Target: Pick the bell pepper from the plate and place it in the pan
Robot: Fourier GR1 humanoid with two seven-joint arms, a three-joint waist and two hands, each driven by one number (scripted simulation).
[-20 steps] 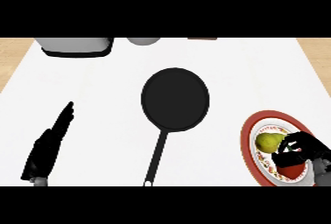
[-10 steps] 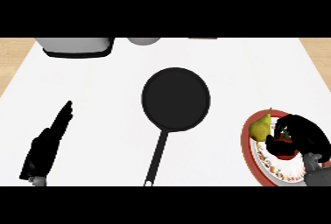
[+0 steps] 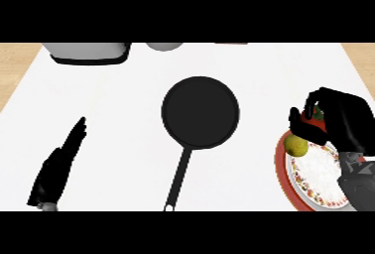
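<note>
The fingers of the right hand [image 3: 338, 119] are curled round one red bell pepper [image 3: 296, 145], most of which is hidden behind the thumb and palm. The pepper is seen at the plate's [image 3: 282, 163] eleven o'clock edge. One plate is counted, cut off at the right. One black pan [image 3: 200, 112] lies at nine o'clock from the pepper, well apart. The left hand [image 3: 58, 168] rests with straight fingers at far left.

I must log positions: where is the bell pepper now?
In the head view, the bell pepper is at the right, held in the right hand over the plate's upper edge.
</note>
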